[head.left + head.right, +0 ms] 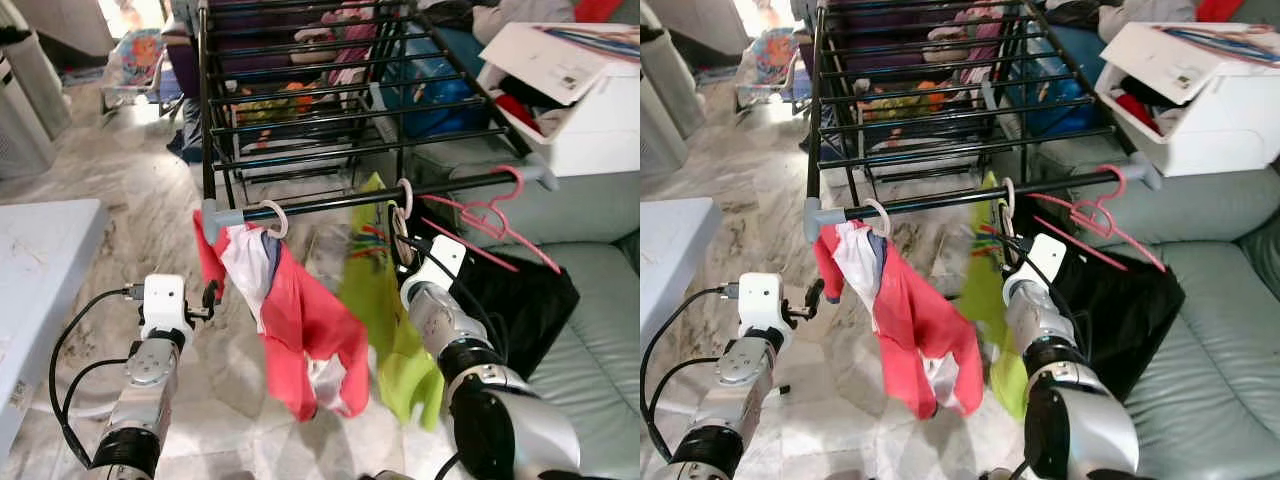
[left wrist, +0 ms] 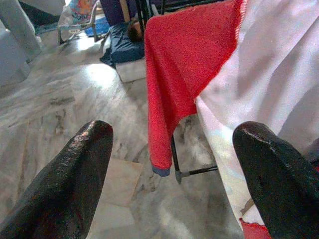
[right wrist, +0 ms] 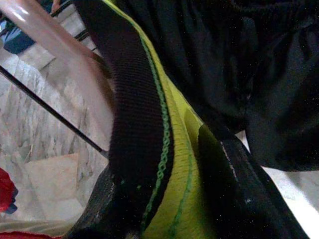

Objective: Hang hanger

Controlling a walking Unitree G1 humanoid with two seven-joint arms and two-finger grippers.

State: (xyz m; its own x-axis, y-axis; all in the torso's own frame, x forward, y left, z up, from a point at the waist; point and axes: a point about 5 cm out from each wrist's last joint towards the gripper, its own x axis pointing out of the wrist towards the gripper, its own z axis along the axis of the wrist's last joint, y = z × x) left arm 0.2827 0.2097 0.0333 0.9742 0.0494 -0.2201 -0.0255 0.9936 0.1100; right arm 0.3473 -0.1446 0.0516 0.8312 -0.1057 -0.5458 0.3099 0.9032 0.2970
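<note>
Right claw [image 1: 402,240] pinches yellow-green garment's hanger [image 1: 403,205] up at rack's near bar [image 1: 340,201] to hook it; left claw [image 1: 211,297] spread, idle.

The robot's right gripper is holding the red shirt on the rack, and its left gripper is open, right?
Not quite. The right gripper is shut on the yellow-green shirt, as the right wrist view shows. The red shirt hangs free beside it. The left gripper is open.

- Between our left gripper [image 2: 164,199] fingers: open marble floor [image 2: 75,99]; red-and-white garment [image 1: 290,310] just beside.
- Rail [image 1: 380,200]: bare stretch between white hanger hooks.
- Our right gripper [image 1: 405,262] hemmed between yellow-green garment [image 1: 385,300] and black cloth [image 1: 520,300].
</note>
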